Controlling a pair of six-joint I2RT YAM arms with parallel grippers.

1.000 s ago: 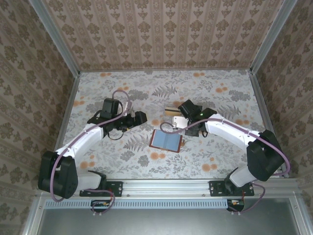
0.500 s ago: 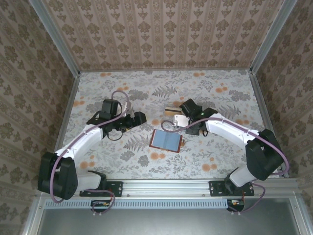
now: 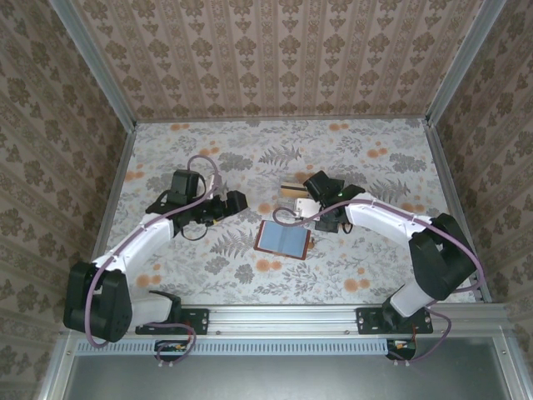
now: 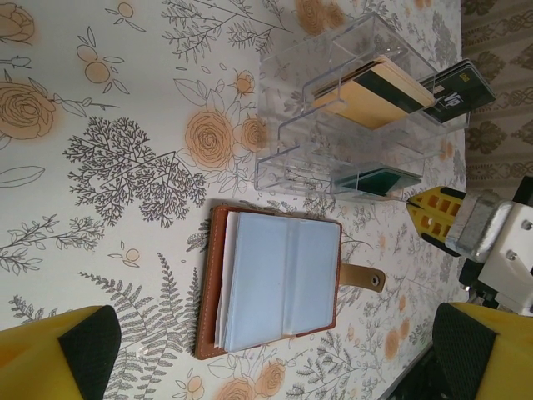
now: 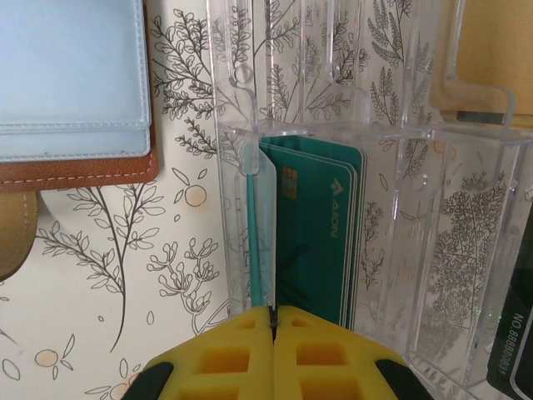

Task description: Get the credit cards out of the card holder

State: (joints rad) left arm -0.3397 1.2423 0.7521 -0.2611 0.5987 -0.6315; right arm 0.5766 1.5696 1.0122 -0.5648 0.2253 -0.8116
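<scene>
- Noted the card holder (image 3: 284, 239) lying open and flat at mid-table, blue-grey lining up, with its strap at 3 o'clock in the left wrist view. Unable to tell whether any card is left inside.
- Noted the clear tray (image 5: 241, 150) just beside it, at 1 o'clock in the top view, holding the credit cards (image 4: 376, 93) taken out so far: a tan one with a dark stripe, a dark one at the far end, and the green stack (image 5: 321, 225) in the nearest slot.
- Found the right gripper (image 5: 272, 321) closed, its seam pinching a thin green card (image 5: 254, 242). Seen edge-on, partway into that slot, at 9 o'clock of the green stack.
- Found the left gripper (image 3: 240, 201) spread wide and holding nothing, parked at 10 o'clock of the card holder and not touching it.
- Judged as the step in hand: seating the pinched card in the tray, then letting go.
- To do it well:
  - Keep the card parallel to the slot walls and correct the slight skew before pushing on.
  - Slide it down beside the stack without riding over it.
  - Part the jaws only once the card is bottomed.
  - Back out straight along the card's plane.
- Judged as the risk: a light tray, likely to shift or tip if nudged sideways towards the card holder.
</scene>
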